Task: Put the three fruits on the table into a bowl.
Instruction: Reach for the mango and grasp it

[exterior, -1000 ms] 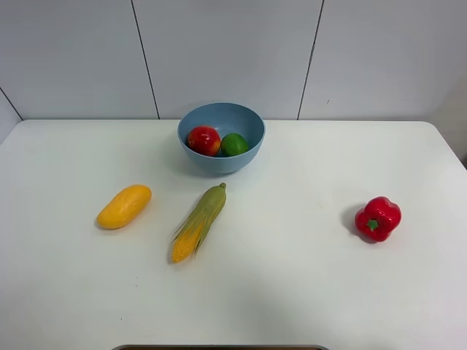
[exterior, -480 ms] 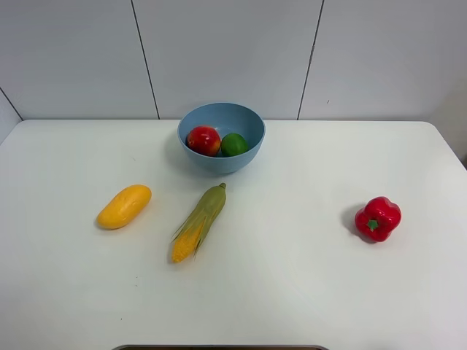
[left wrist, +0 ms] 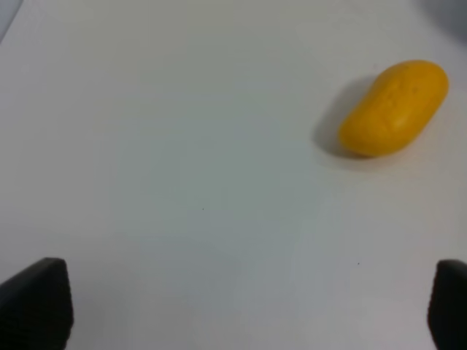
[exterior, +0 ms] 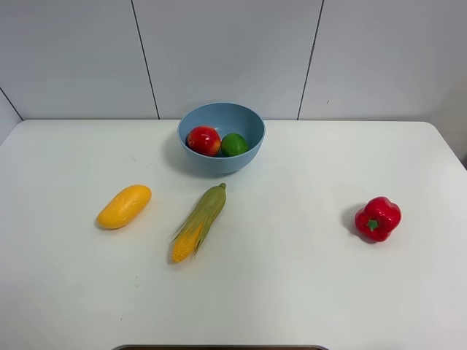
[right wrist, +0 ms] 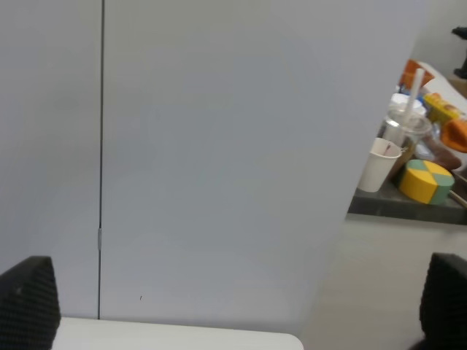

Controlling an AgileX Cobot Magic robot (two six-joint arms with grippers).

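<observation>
Near the surface's point(exterior: 306, 292) far edge, your round light-blue bowl point(exterior: 219, 165) holds red-yellow pomegranate point(exterior: 204, 140) and green lime point(exterior: 234, 144); the elongated yellow mango point(exterior: 124, 206) lies nearer the left edge (left gripper point(left wrist: 241, 313), right gripper point(right wrist: 241, 306): spread wide, empty).

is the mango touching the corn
Apart. The exterior high view shows bare white table between the mango and the corn.

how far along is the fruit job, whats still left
Two of three done: the pomegranate and lime sit in the bowl. Nothing is in hand; the left gripper, fingers open and empty, looks at the mango, which lies on the table beside the corn cob. Still to do: the mango into the bowl.
</observation>
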